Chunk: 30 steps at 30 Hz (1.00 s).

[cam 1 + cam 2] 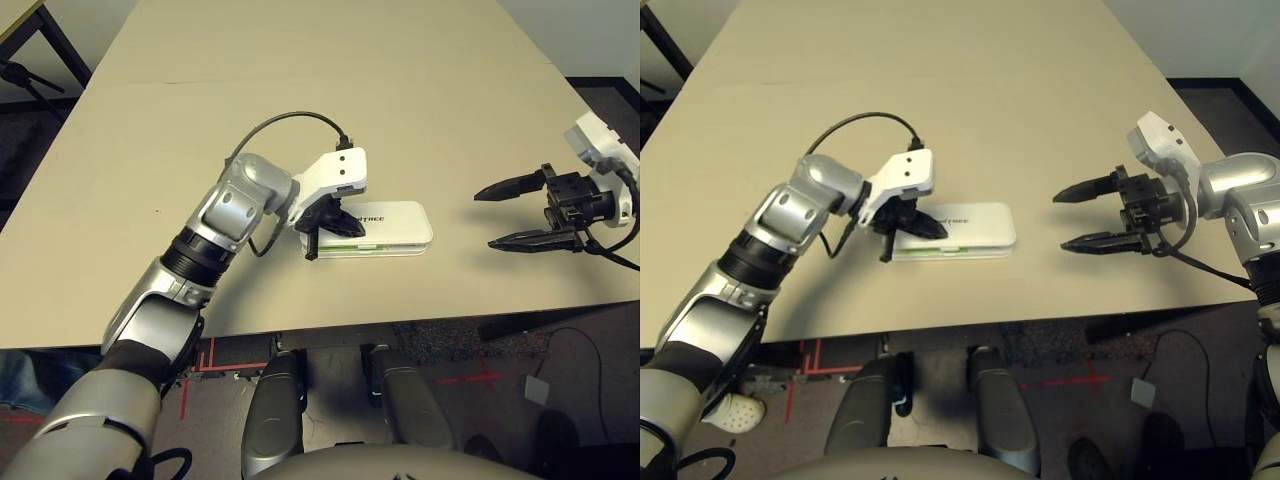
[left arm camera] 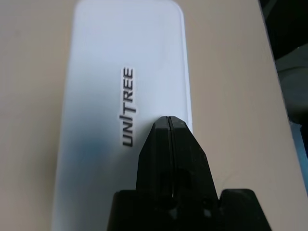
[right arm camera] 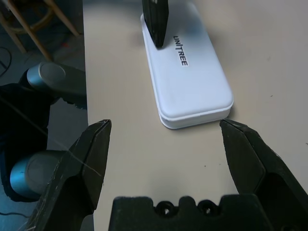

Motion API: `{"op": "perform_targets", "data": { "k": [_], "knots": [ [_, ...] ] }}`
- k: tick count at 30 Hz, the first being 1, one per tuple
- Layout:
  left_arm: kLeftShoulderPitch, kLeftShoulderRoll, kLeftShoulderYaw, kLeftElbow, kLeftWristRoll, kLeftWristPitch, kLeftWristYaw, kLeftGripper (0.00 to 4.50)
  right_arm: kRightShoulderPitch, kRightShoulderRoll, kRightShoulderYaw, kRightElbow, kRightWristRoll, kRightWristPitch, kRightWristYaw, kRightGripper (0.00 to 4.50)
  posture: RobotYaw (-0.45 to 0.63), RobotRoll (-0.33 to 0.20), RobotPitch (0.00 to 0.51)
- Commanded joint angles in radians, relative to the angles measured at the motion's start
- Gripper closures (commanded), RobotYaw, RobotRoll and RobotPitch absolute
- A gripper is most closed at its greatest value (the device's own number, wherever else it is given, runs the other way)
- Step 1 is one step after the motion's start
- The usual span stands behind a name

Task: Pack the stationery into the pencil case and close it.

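The white pencil case [image 1: 385,225] lies flat near the table's front edge with its lid down, dark lettering [image 2: 127,107] on top. A thin green line [image 1: 950,252] runs along its front seam; I cannot tell what it is. The marker, pencil, green stick and metal piece are hidden. My left gripper [image 1: 345,225] is shut, and its joined fingertips [image 2: 167,126] rest on the lid's left end. My right gripper [image 1: 1060,221] hovers open to the right of the case, apart from it, with nothing between its fingers [image 3: 94,144].
The tan table [image 1: 300,80] stretches bare behind the case. Its front edge [image 1: 400,322] runs close below the case, with dark floor beyond. A black cable [image 1: 290,120] loops over my left wrist. Wooden chair legs [image 3: 29,24] stand off the table's side.
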State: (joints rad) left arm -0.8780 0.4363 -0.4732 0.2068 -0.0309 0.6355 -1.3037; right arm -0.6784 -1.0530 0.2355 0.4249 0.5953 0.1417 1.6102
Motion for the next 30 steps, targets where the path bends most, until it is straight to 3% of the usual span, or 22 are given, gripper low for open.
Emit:
{"op": "perform_targets", "data": {
  "k": [1,6,9,15,19,25,30],
  "knots": [
    [0.053,0.024,-0.088,0.043,0.071,-0.031,0.017,4.45,0.021,0.023,-0.043,-0.017,-0.022,-0.005,0.004,0.0,-0.08,0.0,0.178],
    [0.055,-0.008,-0.043,0.041,0.025,0.01,0.042,4.45,0.029,0.058,-0.077,-0.026,-0.043,0.02,0.004,0.0,-0.08,0.0,0.184],
    [0.054,-0.037,0.03,0.013,-0.029,0.035,0.073,3.79,0.038,0.089,-0.111,-0.033,-0.058,0.017,-0.009,0.0,-0.07,0.0,0.186],
    [0.05,-0.097,0.236,-0.065,-0.133,0.175,0.241,1.53,0.043,0.153,-0.18,-0.03,-0.071,0.072,-0.1,0.0,-0.06,0.0,0.187],
    [0.105,-0.098,0.406,-0.143,-0.17,0.176,0.398,0.03,0.034,0.231,-0.228,0.002,-0.112,0.087,-0.277,0.0,-0.04,0.0,0.188],
    [0.192,-0.152,0.616,-0.234,-0.205,0.179,0.667,0.03,-0.017,0.364,-0.306,0.13,-0.205,0.071,-0.627,0.0,-0.01,0.0,0.185],
    [0.278,-0.226,0.739,-0.312,-0.2,0.112,0.9,0.03,-0.022,0.441,-0.365,0.181,-0.242,0.012,-0.791,0.0,0.01,0.0,0.184]
  ]
}}
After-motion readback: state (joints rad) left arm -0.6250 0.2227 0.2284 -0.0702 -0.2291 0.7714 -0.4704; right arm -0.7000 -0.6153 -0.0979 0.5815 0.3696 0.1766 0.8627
